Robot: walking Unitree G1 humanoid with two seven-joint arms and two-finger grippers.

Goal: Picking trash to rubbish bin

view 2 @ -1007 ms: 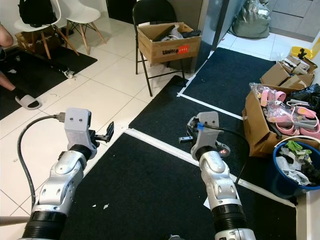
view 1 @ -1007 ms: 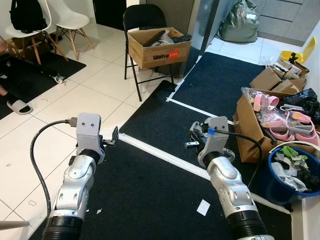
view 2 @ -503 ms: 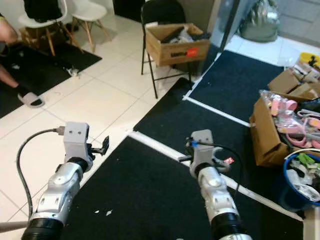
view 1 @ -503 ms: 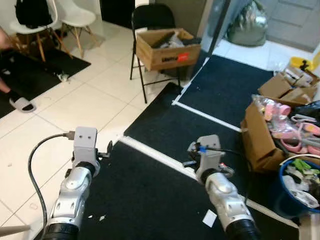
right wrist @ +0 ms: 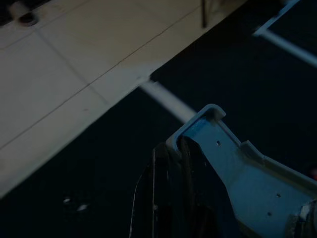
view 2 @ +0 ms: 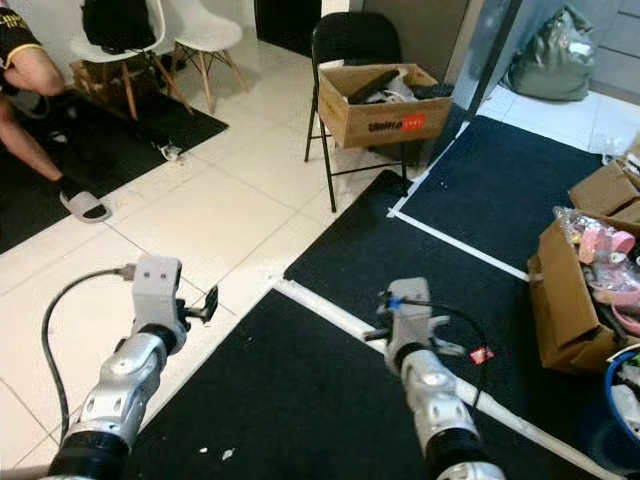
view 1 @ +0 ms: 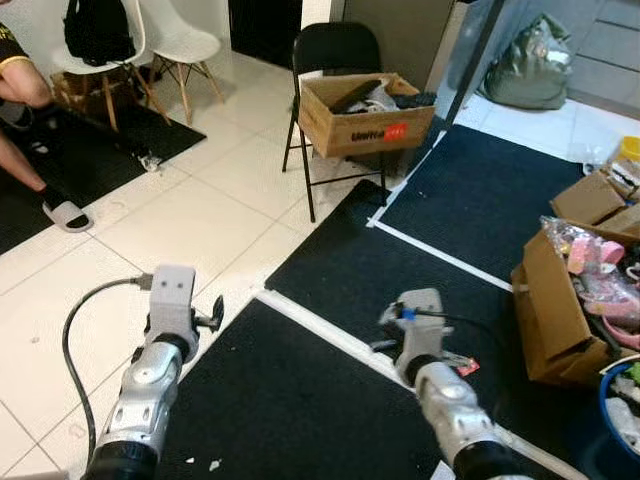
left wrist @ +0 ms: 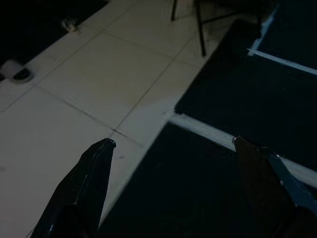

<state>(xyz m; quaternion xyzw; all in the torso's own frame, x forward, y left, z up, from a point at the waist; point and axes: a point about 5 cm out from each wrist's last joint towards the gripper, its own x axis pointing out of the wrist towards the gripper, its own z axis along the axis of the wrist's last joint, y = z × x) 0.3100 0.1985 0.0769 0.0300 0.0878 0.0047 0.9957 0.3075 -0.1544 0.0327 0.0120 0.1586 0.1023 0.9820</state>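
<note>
Head views: left gripper (view 1: 214,318) over the white tiles beside the black mat (view 1: 300,400); right gripper (view 2: 378,322) above the mat; red scrap (view 2: 483,353) lies on the mat near the cardboard box (view 2: 562,300).
Left wrist: fingers (left wrist: 91,171) spread wide, empty.
Right wrist: fingers (right wrist: 168,188) closed on the edge of a pale plastic piece.

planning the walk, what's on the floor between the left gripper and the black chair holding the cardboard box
In the left eye view, bare white floor tiles lie between the left gripper and the black chair; the black mat edges the stretch.
</note>
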